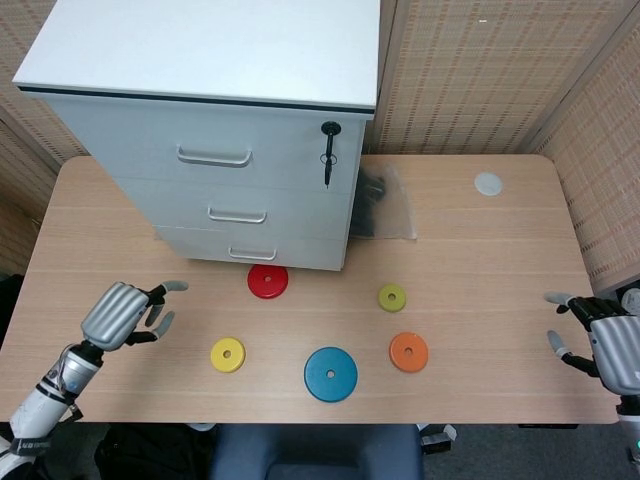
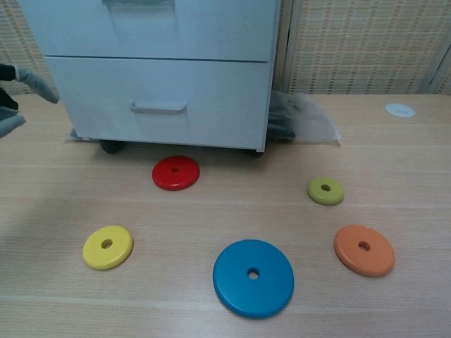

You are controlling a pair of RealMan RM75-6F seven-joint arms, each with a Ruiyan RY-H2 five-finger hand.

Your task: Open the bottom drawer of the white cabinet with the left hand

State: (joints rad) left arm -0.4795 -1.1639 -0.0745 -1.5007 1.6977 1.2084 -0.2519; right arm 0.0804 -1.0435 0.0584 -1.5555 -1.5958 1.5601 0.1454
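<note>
The white cabinet (image 1: 210,130) stands at the back left of the table, all three drawers closed. Its bottom drawer (image 1: 250,247) carries a small silver handle (image 1: 252,254), seen in the chest view as the handle (image 2: 158,108) on the bottom drawer (image 2: 162,102). My left hand (image 1: 122,313) hovers over the table's left side, fingers apart and empty, some way left and in front of that handle; its fingertips (image 2: 32,79) enter the chest view's left edge. My right hand (image 1: 605,347) sits at the table's right edge, fingers apart, holding nothing.
Coloured discs lie in front of the cabinet: red (image 1: 267,281), yellow (image 1: 227,354), blue (image 1: 330,374), orange (image 1: 408,351) and green (image 1: 391,297). A key (image 1: 328,150) hangs from the top drawer's lock. A clear bag (image 1: 385,205) lies right of the cabinet, a white cap (image 1: 487,183) at back right.
</note>
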